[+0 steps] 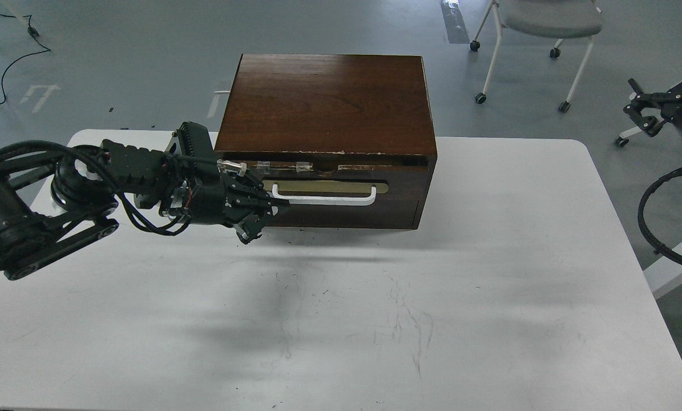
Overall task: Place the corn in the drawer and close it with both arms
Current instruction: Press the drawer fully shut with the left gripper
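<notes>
White, scuffed tabletop (375, 319) is filling the near ground, bare and marked with faint grey scratches. Beyond it my left hand (259, 220) is reaching in from the left, its black claw fingers sitting at the left end of the white bar handle (325, 199); whether they are closing on the bar or only touching it I cannot tell, since the fingers are dark and overlapping. The drawer (346, 200) is looking shut or very nearly so, its dark brown front lying flush under the chipped top edge of the glossy wooden cabinet (326, 103). The corn is not showing anywhere; I judge it is either already inside or out of view. My right hand (646, 111) is hanging off the tabletop at the far right, its state unclear. The step in hand seems to be the closing push, or else a first pull; next calls for confirming the front is seated.
</notes>
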